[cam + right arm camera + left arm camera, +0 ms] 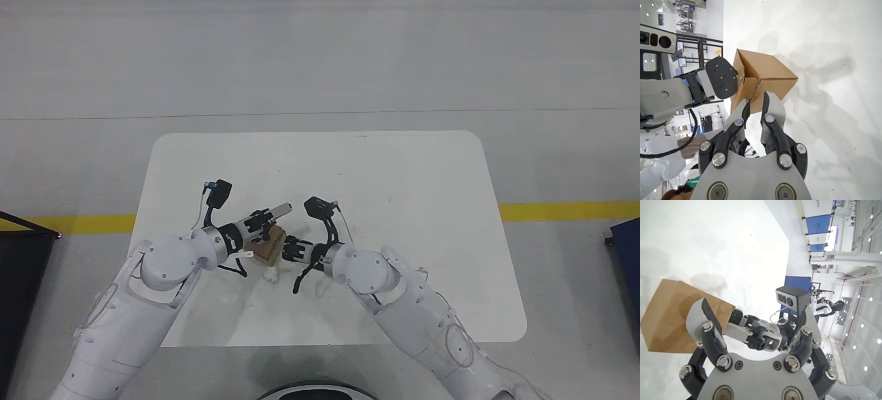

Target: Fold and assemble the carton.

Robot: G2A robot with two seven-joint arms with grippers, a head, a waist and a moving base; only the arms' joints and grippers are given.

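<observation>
On the table (pixel 420 200), left of centre, the carton (pixel 268 246) looks mostly boxed, end flap untucked. Left gripper (pixel 755 304) is spread wide, one pad bracing its side. Right gripper (pixel 756 102) pinches that flap. Next, I'd guess, it needs a square tuck.

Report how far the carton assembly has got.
Done: the small brown cardboard carton already stands as a box on the white table. In hand: the right gripper pinches the carton's edge at its open end, while the open left gripper sets one pad against that end. Left: the end flaps meet unevenly with a gap, so they likely need pressing shut.
</observation>
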